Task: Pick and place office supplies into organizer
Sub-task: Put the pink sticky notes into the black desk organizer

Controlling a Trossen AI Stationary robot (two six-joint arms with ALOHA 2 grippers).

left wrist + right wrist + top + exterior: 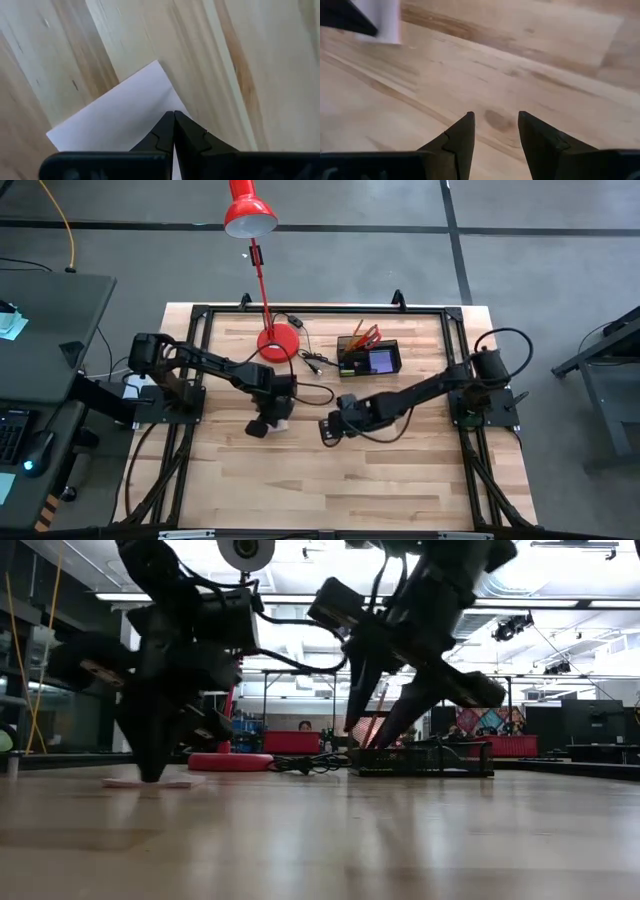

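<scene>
Left hand [173,120] pinched fully closed, tips pressed on the pale sticky pad [117,117] lying flat mid-desk [400,470]. Right hand [495,125] parted, empty, at the pad's 3 o'clock. Organizer [369,360] toward 1 o'clock.

It was a robotics lab or workshop. The wooden table [330,470] sat in a black metal frame [200,315] on a grey concrete floor [540,240], with a dark desk [50,320] beside it. Beyond the table stretched a big open hall with ceiling light strips [560,605], more workbenches, and a person [305,726] seated far back.
</scene>
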